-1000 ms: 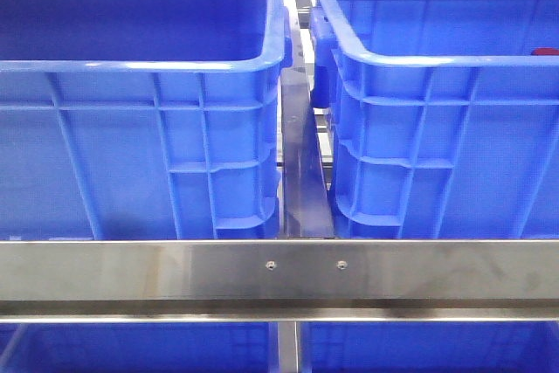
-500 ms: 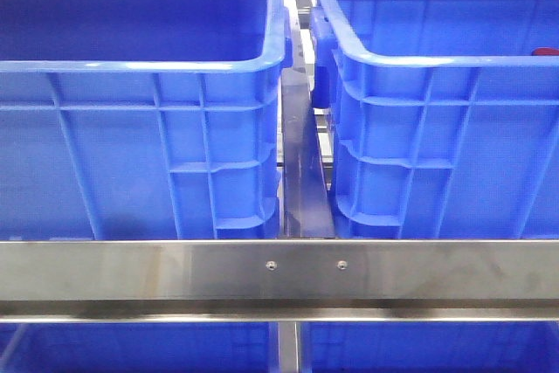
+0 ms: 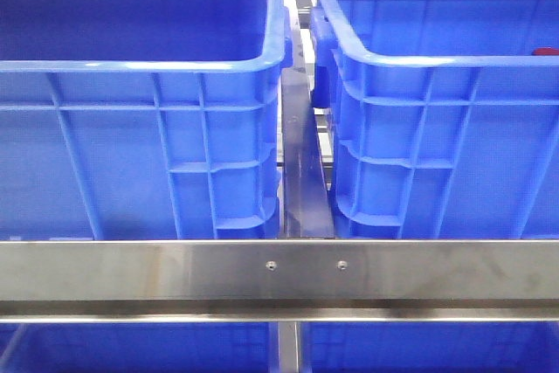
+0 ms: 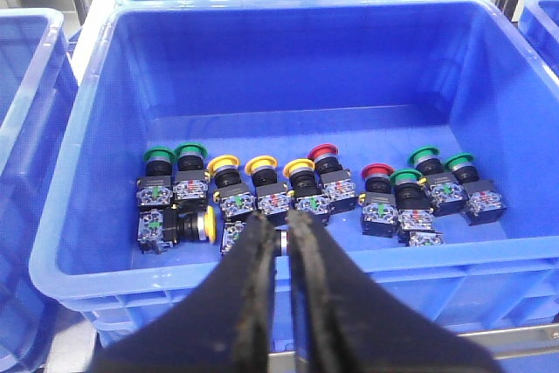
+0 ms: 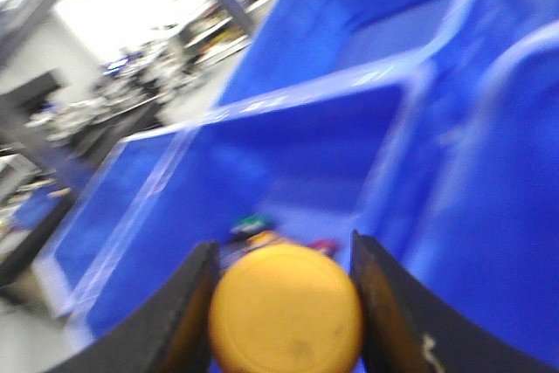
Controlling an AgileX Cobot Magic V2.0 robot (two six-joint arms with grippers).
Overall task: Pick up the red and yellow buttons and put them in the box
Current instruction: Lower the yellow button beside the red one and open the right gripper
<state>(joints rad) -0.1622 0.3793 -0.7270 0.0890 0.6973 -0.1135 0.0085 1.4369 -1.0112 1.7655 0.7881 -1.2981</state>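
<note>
1. Right wrist view is showing you the yellow button (image 5: 286, 307) facing the camera cap-first, its body hidden behind the cap.
2. This view is coming through blurred (crate (image 5: 288, 163) contents unreadable).
3. Your right gripper (image 5: 284, 303) is clamping that button; your left gripper (image 4: 279, 242) is sitting nearly closed, empty, over the button-filled box (image 4: 87, 172).

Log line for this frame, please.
right gripper: shut on yellow button | left gripper: shut, empty, above crate of buttons
</note>
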